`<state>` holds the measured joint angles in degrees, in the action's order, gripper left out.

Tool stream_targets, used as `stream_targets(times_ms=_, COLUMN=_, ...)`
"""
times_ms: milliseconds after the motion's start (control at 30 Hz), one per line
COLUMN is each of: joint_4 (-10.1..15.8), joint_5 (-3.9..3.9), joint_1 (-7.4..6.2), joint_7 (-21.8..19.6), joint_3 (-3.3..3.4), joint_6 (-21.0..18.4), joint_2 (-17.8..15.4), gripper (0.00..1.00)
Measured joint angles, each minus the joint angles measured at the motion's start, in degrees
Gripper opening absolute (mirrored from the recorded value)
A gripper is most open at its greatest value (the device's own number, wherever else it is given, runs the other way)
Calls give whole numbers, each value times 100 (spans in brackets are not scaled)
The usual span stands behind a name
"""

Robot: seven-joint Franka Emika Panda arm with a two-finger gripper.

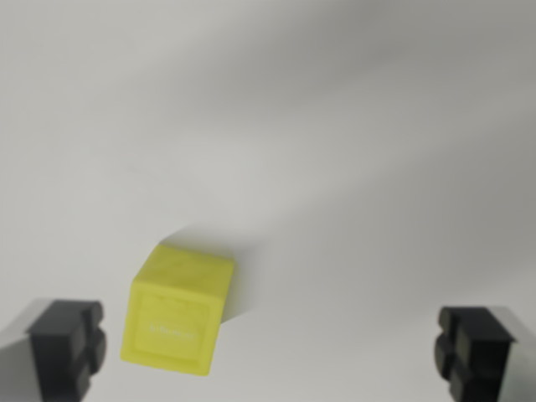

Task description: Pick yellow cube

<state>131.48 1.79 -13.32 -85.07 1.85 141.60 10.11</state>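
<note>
You are in the approach step: the gripper (268, 356) hangs above the white table (335, 126) with its two black fingers (67, 347) spread wide at the bottom corners of the wrist view, and it holds nothing. The yellow cube (177, 308) sits on the table between the fingers, but well off centre, close to the finger on the wrist view's left and far from the one on the right. It is also turned a little, so its faces do not look square to the fingers.

Before you close, you will likely need to shift the hand toward the wrist view's left so the cube lies midway between the fingers, and perhaps rotate the wrist to meet two flat sides. Then lower until the pads bracket the cube, and squeeze.

Nothing else shows on the table, only soft shadows, so no obstacle stands in your path. The main risk, as I judge it, is the near finger landing on top of the cube or nudging it aside.
</note>
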Motion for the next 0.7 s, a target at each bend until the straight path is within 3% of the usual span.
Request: stream_targets(times_ms=700, joint_4=187, joint_5=-2, joint_1=-379, joint_7=-829, joint_3=0, joint_6=527, joint_2=338, gripper=100)
